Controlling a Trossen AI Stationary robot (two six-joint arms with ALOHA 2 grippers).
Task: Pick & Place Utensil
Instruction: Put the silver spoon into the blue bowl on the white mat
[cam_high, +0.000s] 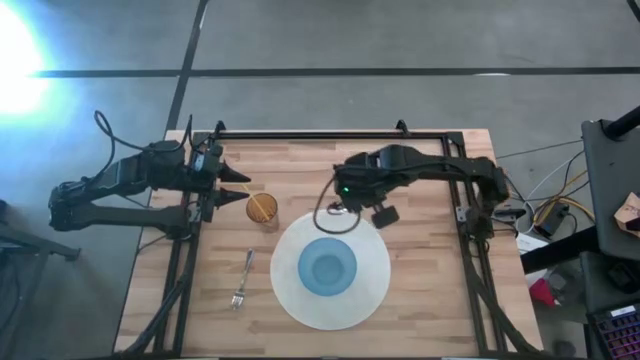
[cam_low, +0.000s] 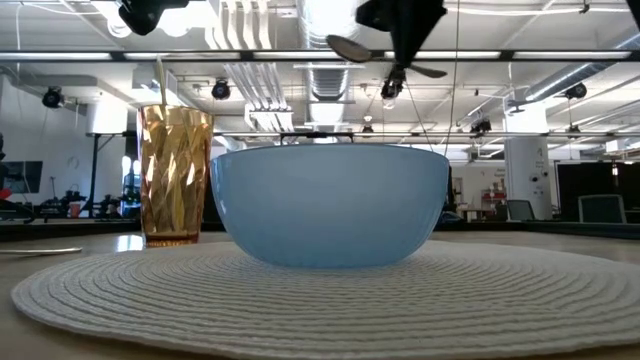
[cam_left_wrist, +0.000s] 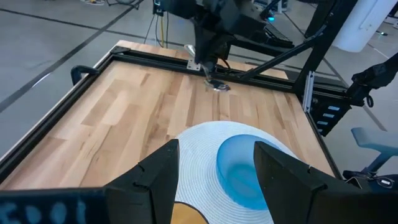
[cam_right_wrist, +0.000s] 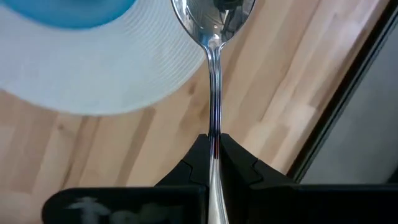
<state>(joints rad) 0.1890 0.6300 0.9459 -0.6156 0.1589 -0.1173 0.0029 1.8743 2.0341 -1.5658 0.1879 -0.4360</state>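
- Two dark grippers hang over the light wooden table (cam_high: 420, 300), well apart from each other.
- Right gripper (cam_right_wrist: 213, 144): its jaws are pinched tight on the thin handle of a shiny metal spoon (cam_right_wrist: 213, 25), holding it in the air over the far rim of the round white woven placemat (cam_high: 375, 290), beyond the pale blue bowl (cam_high: 327, 267).
- Left gripper (cam_high: 243, 188): its jaws stand half open with nothing between them, just above and beside the amber ribbed glass tumbler (cam_high: 263, 211).
- A silver metal fork (cam_high: 243, 279) lies flat on the wood just beside the placemat, on the tumbler's side.
- The bowl sits at the middle of the placemat.
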